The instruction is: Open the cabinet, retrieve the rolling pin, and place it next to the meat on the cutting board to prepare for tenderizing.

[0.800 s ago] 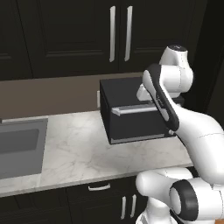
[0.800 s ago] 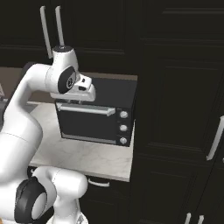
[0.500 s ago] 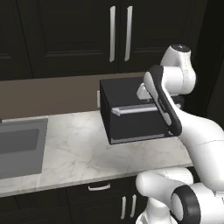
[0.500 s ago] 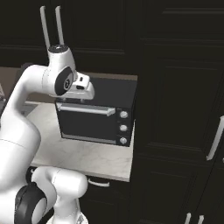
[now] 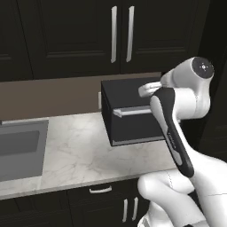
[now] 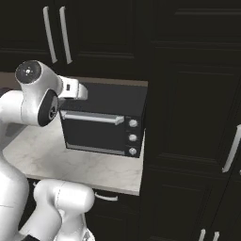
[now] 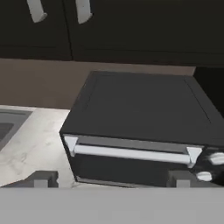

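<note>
Near-black panelled cabinet (image 5: 119,35) hung on the wall above the black toaster oven (image 5: 133,113), both doors shut, two long silver bar handles (image 5: 114,33) side by side at the centre seam. Doors looked rigid and hinged, likely a light pull; best hold seemed low on one bar. Gripper (image 7: 111,179) stood wide and empty, tips facing the oven, below the handles.
</note>
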